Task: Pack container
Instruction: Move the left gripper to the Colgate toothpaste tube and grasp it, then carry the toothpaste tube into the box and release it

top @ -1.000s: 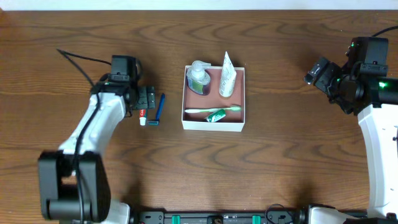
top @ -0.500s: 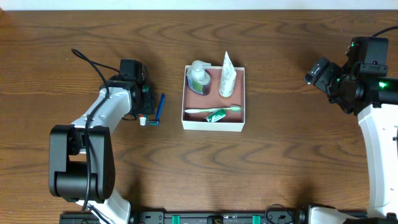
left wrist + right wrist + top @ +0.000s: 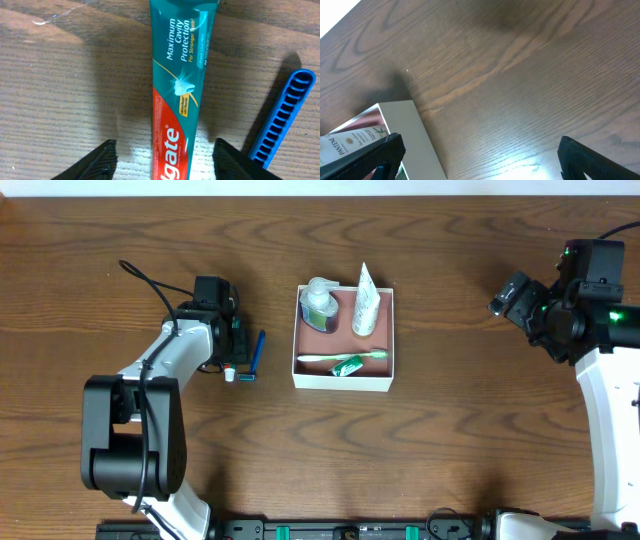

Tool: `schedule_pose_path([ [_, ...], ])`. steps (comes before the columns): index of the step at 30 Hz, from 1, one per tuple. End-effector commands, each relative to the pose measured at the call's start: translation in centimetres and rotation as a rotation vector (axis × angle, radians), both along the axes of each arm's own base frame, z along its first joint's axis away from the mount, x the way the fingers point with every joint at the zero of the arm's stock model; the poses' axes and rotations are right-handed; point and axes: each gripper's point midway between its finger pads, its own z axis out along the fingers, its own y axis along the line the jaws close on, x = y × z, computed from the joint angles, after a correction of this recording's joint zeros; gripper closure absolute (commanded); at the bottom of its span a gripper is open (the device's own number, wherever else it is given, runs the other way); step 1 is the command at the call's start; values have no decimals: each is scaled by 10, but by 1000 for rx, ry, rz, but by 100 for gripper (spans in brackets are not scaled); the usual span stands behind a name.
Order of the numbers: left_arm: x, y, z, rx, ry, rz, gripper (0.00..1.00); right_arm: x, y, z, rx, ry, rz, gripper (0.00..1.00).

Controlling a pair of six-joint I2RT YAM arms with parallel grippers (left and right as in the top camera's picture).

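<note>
The container (image 3: 342, 383) is a square white-walled box with a pinkish-brown bottom at the table's middle. It holds a clear pump bottle (image 3: 318, 306), a white tube (image 3: 365, 302), a toothbrush (image 3: 340, 357) and a small green tube (image 3: 347, 366). A Colgate toothpaste tube (image 3: 180, 85) lies flat on the table left of the box, a blue razor (image 3: 281, 121) beside it. My left gripper (image 3: 236, 346) is open, low over the toothpaste, one finger (image 3: 94, 164) on each side, not touching it. My right gripper (image 3: 512, 297) is open and empty, raised right of the box.
The toothpaste's white cap end (image 3: 229, 376) and the razor (image 3: 256, 355) lie side by side near the box's left wall. The right wrist view shows the box's white wall (image 3: 415, 135) and the white tube (image 3: 350, 142) at lower left, bare wood elsewhere.
My left arm swung in and brought its gripper down over the toothpaste tube, mostly in the first half second. The right arm and the box contents have not moved.
</note>
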Motion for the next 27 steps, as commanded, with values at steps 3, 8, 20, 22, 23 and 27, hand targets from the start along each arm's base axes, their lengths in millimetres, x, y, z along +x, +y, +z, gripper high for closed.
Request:
schedule_pose_path([
  [3,1,0,-2,4,6,-24,47,2,-2,3,9,-6,-15,1],
  [8,0,0,-5,4,12,-24,50,2,-2,3,8,-6,-14,1],
  [20,-6,-7,-12,-13,44,-125,67,2,-2,3,9,-6,-15,1],
  [22,-6,-7,-8,-11,38,-135,77,2,-2,3,8,-6,-14,1],
  [23,-5,-7,-5,-11,32,-136,85,2,-2,3,8,-6,-14,1],
  [27,2,-7,23,0,-30,-179,94,2,-2,3,8,-6,-14,1],
])
